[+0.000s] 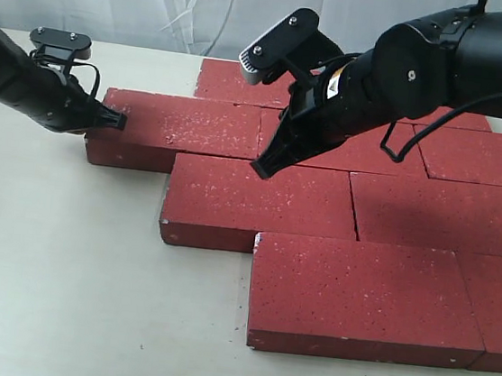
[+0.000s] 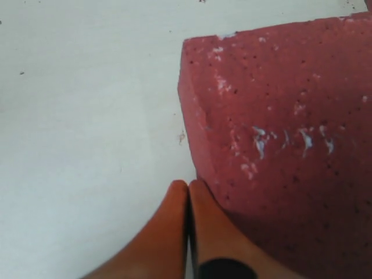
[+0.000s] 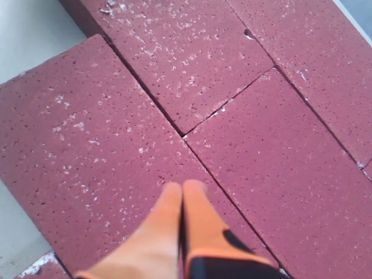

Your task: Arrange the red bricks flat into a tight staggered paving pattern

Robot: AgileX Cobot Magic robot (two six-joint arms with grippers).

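Note:
Several red bricks lie flat in staggered rows on the pale table. The leftmost brick of the second row (image 1: pixel 180 130) has my left gripper (image 1: pixel 118 121) shut against its left end face, nothing between the fingers. The left wrist view shows that brick's corner (image 2: pixel 279 133) with the closed orange fingertips (image 2: pixel 200 192) touching its side. My right gripper (image 1: pixel 262 167) is shut and empty, tip down over the third-row brick (image 1: pixel 258 205), close to the seam with the row behind. Its closed tip (image 3: pixel 183 187) hovers over brick (image 3: pixel 87 157) in the right wrist view.
A front-row brick (image 1: pixel 361 296) lies nearest the camera, another (image 1: pixel 500 307) beside it at the right edge. The back row (image 1: pixel 236 82) sits behind the right arm. Bare table (image 1: pixel 61 266) spreads left and in front of the bricks. White cloth hangs behind.

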